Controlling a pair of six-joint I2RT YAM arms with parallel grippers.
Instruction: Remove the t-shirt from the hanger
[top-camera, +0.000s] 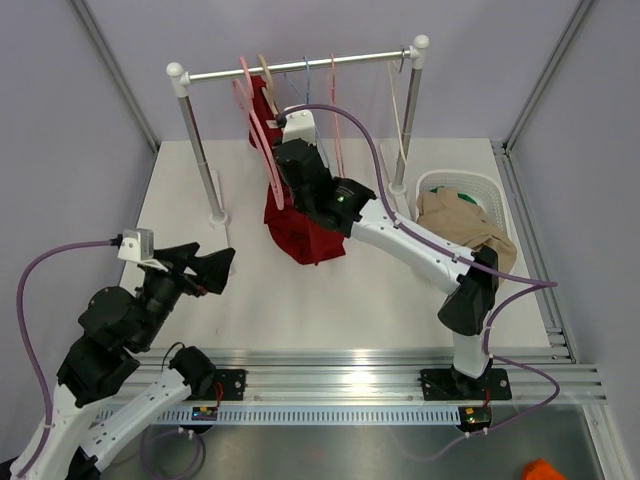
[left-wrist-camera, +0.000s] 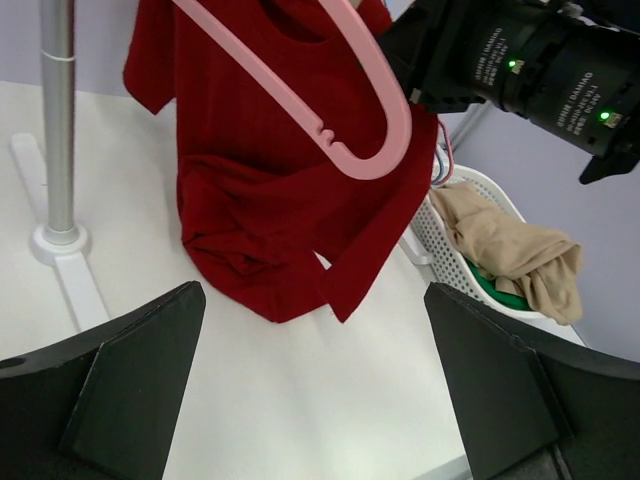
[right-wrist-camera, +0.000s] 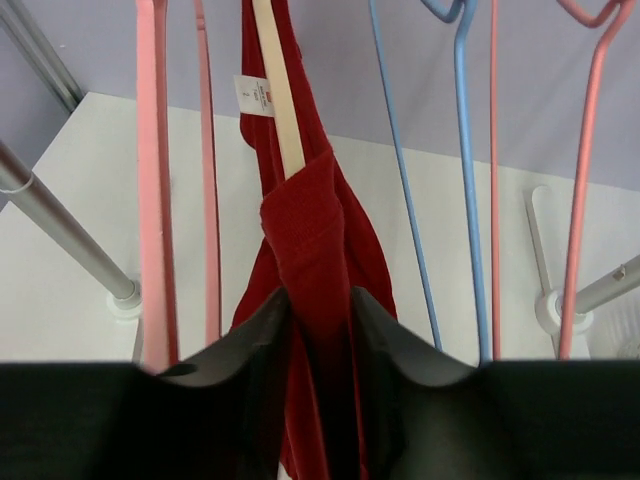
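The red t-shirt (top-camera: 305, 235) (left-wrist-camera: 270, 220) (right-wrist-camera: 315, 240) hangs from the rack, its lower half bunched on the table. A cream hanger (right-wrist-camera: 280, 110) runs down into its collar, beside a white label. A pink hanger (left-wrist-camera: 300, 90) hangs in front of the shirt. My right gripper (top-camera: 278, 140) (right-wrist-camera: 320, 305) is up at the shirt's shoulder, its fingers partly open around a fold of red cloth. My left gripper (top-camera: 222, 265) (left-wrist-camera: 315, 380) hovers wide open over bare table, short of the shirt's hem, holding nothing.
The rack's rod (top-camera: 300, 65) carries more pink and blue hangers (right-wrist-camera: 465, 150). Its left post (top-camera: 200, 160) stands on a round foot (left-wrist-camera: 60, 240). A white basket (top-camera: 440, 183) at the right holds a beige garment (top-camera: 465, 225) (left-wrist-camera: 510, 250).
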